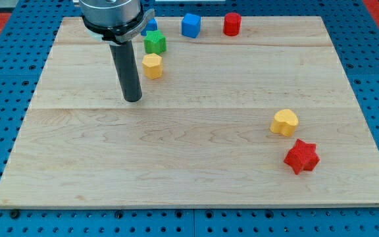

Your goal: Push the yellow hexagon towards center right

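Observation:
The yellow hexagon (152, 66) sits on the wooden board (196, 171) towards the view's upper left. My tip (133, 99) rests on the board just below and to the left of it, a short gap apart. A green star (154, 43) lies right above the hexagon. A yellow heart (285, 122) lies at the view's centre right, with a red star (301, 157) just below it.
A blue block (191, 25) and a red cylinder-like block (232, 24) sit near the board's top edge. Another blue block (151, 25) shows partly behind the arm's housing. A blue pegboard surrounds the board.

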`<action>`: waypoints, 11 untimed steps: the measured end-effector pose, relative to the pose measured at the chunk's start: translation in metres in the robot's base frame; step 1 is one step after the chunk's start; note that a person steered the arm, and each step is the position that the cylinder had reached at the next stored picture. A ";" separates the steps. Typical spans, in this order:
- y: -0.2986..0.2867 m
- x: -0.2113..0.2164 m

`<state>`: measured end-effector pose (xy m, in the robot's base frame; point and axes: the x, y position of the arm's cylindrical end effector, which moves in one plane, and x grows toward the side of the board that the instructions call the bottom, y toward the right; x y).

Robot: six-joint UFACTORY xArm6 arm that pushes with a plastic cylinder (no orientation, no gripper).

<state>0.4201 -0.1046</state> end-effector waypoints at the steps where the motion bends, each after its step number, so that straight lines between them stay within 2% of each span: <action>1: -0.039 -0.006; 2: -0.058 -0.052; 3: -0.044 -0.081; 4: 0.042 -0.075; 5: 0.096 -0.076; 8: 0.121 -0.090; 9: 0.121 -0.110; 10: 0.146 -0.109; 11: 0.187 -0.043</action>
